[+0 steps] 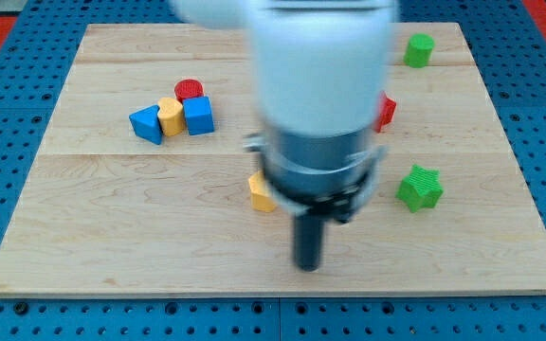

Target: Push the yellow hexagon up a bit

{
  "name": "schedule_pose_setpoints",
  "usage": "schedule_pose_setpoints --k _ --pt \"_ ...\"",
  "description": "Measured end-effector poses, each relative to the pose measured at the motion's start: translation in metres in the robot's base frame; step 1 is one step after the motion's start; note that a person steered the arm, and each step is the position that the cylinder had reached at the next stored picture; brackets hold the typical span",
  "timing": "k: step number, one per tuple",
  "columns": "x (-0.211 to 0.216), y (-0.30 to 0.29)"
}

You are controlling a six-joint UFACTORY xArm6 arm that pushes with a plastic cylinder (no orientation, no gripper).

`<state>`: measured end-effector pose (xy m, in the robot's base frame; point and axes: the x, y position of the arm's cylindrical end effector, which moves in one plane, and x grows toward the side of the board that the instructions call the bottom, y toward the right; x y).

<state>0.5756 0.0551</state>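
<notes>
A yellow block, likely the hexagon, lies near the board's middle, partly hidden behind the arm's body. My tip is below it and to its right, apart from it. The arm's blurred white and grey body covers the view's upper middle.
A cluster at the view's left holds a blue block, a yellow block, a blue cube and a red cylinder. A red block peeks out right of the arm. A green star and a green block lie on the wooden board.
</notes>
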Motion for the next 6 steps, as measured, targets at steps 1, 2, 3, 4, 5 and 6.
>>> schedule_pose_setpoints --k 1,2,3,4,5,6 --pt "-0.028 0.005" --pt "-0.029 -0.022" --pt "-0.05 -0.033" --pt "-0.058 -0.075" --pt "-0.064 -0.112" --pt "-0.073 -0.103"
